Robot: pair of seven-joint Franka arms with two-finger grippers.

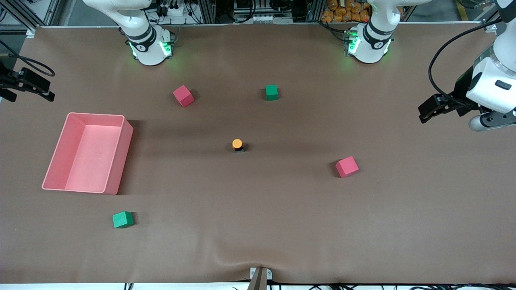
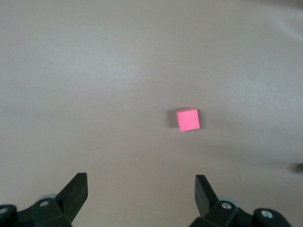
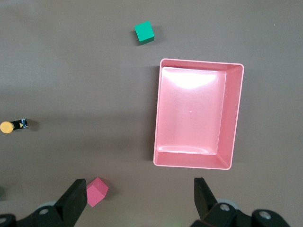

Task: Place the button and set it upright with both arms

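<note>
The button stands upright in the middle of the table, orange cap on top of its black body. It also shows in the right wrist view. My left gripper hangs open and empty over the left arm's end of the table; in its own view its jaws stand wide apart above bare table. My right gripper hangs open and empty over the right arm's end of the table, and its own view shows the same. Neither gripper is close to the button.
A pink bin sits toward the right arm's end. Two red cubes and two green cubes lie scattered around the button. One red cube shows in the left wrist view.
</note>
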